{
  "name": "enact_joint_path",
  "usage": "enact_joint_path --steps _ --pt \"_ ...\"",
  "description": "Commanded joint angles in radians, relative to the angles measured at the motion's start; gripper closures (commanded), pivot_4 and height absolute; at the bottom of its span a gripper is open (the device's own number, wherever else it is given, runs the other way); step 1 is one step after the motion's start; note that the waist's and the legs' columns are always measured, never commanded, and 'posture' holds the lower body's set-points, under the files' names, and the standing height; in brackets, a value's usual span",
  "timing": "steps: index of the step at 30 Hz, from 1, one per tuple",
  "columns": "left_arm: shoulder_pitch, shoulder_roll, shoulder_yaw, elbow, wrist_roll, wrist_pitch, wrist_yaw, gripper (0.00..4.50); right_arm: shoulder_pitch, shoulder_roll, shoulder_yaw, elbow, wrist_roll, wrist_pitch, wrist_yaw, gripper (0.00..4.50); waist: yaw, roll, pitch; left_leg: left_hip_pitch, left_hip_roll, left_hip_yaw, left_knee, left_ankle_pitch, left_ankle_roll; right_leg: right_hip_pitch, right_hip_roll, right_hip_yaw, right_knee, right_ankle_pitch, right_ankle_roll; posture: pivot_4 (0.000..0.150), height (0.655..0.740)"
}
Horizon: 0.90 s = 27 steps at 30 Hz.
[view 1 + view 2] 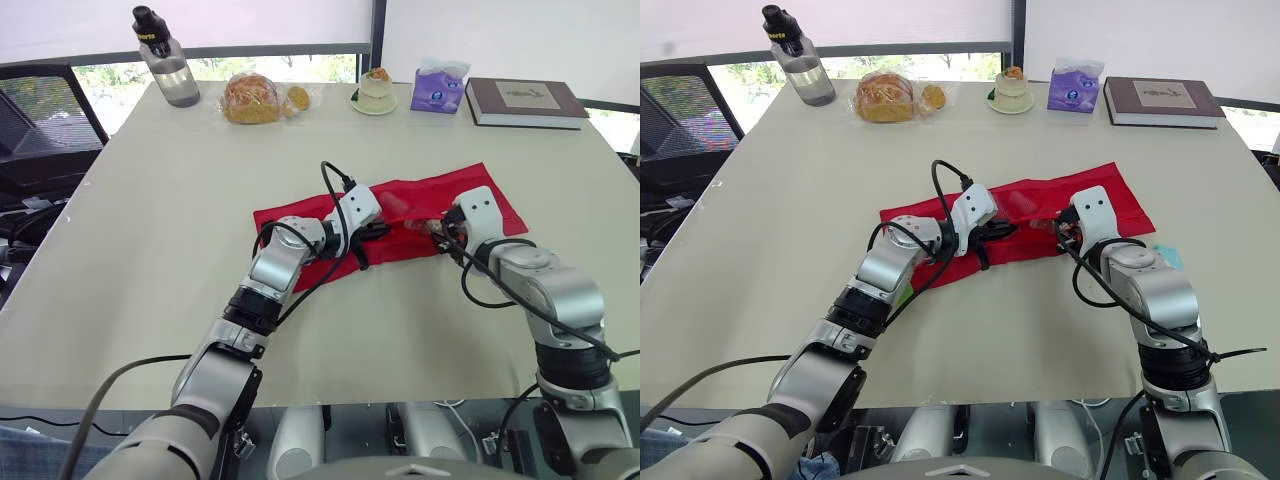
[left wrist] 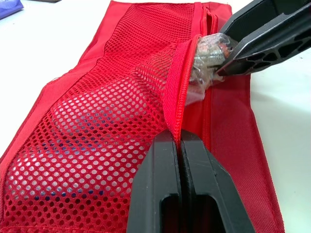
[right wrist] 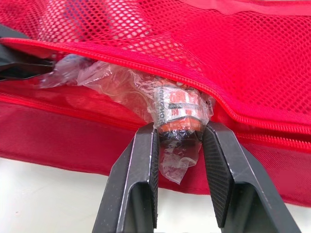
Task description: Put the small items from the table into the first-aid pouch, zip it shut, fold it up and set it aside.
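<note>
Beige bench (image 1: 150, 300), head cams give the layout: red pouch (image 1: 420, 190) lies flat and unfolded mid-bench, long axis running across in front of the robot. Far edge, well apart from the pouch: book (image 1: 525, 100) at the right corner, bottle (image 1: 168, 65) at the left, then bagged bread (image 1: 255, 98), purple tissue pack (image 1: 438, 88) and a small cake (image 1: 375, 92) on a plate between them.

Both arms are on the pouch, left claw (image 1: 378, 230) near its middle, right claw (image 1: 440, 228) just beside it to the right.

Wrist cams add the contact detail. L wrist: left claw fingers (image 2: 155, 160) pressed together, pinching the zip edge of the mesh pocket (image 2: 107, 121) and lifting it so the mouth gapes. Something bluish shows through the mesh, can't ID it.

R wrist: right claw is clamped on a small packet (image 3: 177, 109) in crinkled clear wrap, orange/white label, text unreadable. Packet sits at the pocket mouth, partly under the lifted edge, wrap trailing out below the fingers.
</note>
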Motion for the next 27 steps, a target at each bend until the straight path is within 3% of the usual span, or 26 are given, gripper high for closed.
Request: enact_joint_path --steps 1,14,21,22,26,27 --pt "-0.013 -0.012 -0.002 -0.043 -0.005 -0.010 -0.006 4.50 -0.023 0.020 -0.020 -0.037 0.000 0.009 -0.029 3.70 0.000 0.000 0.000 0.000 0.000 0.000 0.000 0.000 0.000 0.000 0.000 0.000 0.000 0.000 0.000 0.150 0.7400" --pt "-0.013 -0.028 -0.019 -0.051 -0.006 -0.015 -0.019 4.50 -0.129 0.203 -0.030 0.169 -0.048 -0.111 -0.153 3.70 -0.004 0.000 0.000 0.000 0.000 0.000 -0.001 0.000 0.000 -0.001 0.000 0.000 0.000 0.000 0.000 0.150 0.7400" --pt "-0.010 -0.027 -0.021 -0.053 -0.005 -0.017 -0.022 4.50 -0.119 0.228 -0.021 0.213 -0.049 -0.194 -0.144 3.70 -0.004 0.000 0.000 0.000 0.000 0.000 -0.002 0.000 0.000 -0.001 0.000 0.000 -0.001 0.000 0.000 0.150 0.7400" --pt "-0.010 -0.026 -0.021 -0.051 -0.006 -0.018 -0.023 4.50 -0.108 0.223 -0.015 0.206 -0.048 -0.200 -0.137 2.69 -0.004 0.000 0.000 0.000 0.000 0.000 -0.002 0.000 0.000 -0.001 0.000 0.000 -0.001 0.000 0.000 0.150 0.7400" --pt "-0.014 -0.021 -0.013 -0.037 -0.004 -0.025 -0.026 4.50 -0.065 0.206 -0.022 0.166 -0.042 -0.208 -0.124 0.87 -0.002 0.000 0.000 0.000 0.000 0.000 -0.002 0.000 0.000 -0.001 0.000 0.000 -0.001 0.000 0.000 0.150 0.7400" --pt "-0.015 -0.020 -0.011 -0.033 -0.003 -0.027 -0.026 4.50 -0.053 0.198 -0.026 0.153 -0.039 -0.207 -0.119 0.17 -0.002 0.000 0.000 0.000 0.000 0.000 -0.003 0.000 0.000 -0.001 0.000 0.000 -0.001 0.000 0.000 0.150 0.7400"
